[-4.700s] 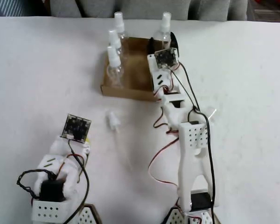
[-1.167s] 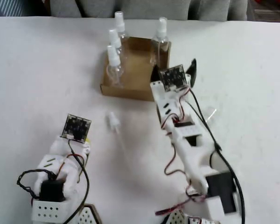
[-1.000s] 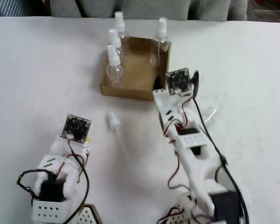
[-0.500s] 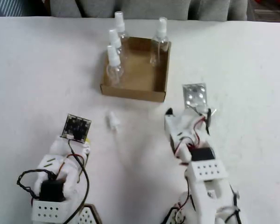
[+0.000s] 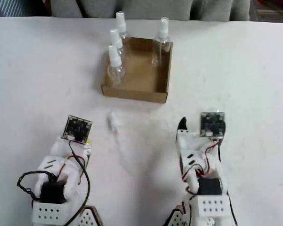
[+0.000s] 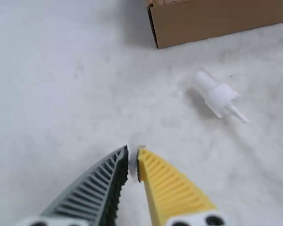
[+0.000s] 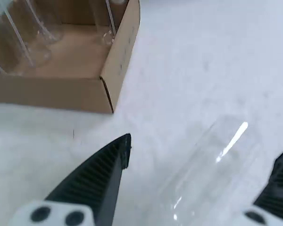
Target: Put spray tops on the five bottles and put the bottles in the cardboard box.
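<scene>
Both arms sit folded back at the near edge of the bench (image 5: 37, 70), the left arm (image 5: 56, 179) on its own side and the right arm (image 5: 200, 174) beside it, each pointing toward the cardboard box (image 5: 134, 93). The left tool (image 6: 133, 157) is clenched on nothing, its grey and yellow fingers nearly touching just above the bench. The right tool (image 7: 206, 148) is released, its black fingers spread wide on either side of a clear bottle (image 7: 217, 155) that lies on its side on the bench, see-through with a bright glint. A white spray top (image 5: 114, 121) lies loose on the bench between the box and the left arm. In the box four bottles (image 5: 115, 66) stand upright with white tops on, three along one side and one at the far corner opposite.
</scene>
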You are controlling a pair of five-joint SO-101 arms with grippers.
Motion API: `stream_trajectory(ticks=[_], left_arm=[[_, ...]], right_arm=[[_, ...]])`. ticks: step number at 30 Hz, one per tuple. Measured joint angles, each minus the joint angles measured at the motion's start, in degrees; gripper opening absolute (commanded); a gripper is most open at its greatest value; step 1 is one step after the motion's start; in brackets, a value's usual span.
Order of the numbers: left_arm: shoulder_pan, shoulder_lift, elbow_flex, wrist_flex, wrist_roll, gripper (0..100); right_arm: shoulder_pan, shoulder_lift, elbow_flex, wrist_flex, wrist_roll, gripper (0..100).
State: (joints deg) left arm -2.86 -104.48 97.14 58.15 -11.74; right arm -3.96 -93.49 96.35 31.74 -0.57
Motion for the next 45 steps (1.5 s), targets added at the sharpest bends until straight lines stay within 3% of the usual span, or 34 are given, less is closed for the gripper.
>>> stream_trajectory(ticks=[6,13,17,33,38,45], left_arm=[[-1.14,0.0,0.0,0.0,0.0,5],[-4.31,0.0,0.0,0.0,0.0,5],[-4.31,0.0,0.0,0.0,0.0,5],[-4.75,0.0,0.0,0.0,0.0,5],[-4.75,0.0,0.0,0.0,0.0,5],[-4.75,0.0,0.0,0.0,0.0,5]], right_arm=[[4.57,-8.26,0.0,12.04,0.0,39.7],[10.99,-9.14,-0.09,13.1,0.0,39.5],[15.74,-9.14,-1.32,13.54,0.0,30.6],[16.62,-9.05,-3.87,18.2,-0.09,29.6],[16.53,-0.35,-10.55,21.19,-0.09,29.6],[16.53,23.03,-18.73,16.97,-0.09,29.6]])
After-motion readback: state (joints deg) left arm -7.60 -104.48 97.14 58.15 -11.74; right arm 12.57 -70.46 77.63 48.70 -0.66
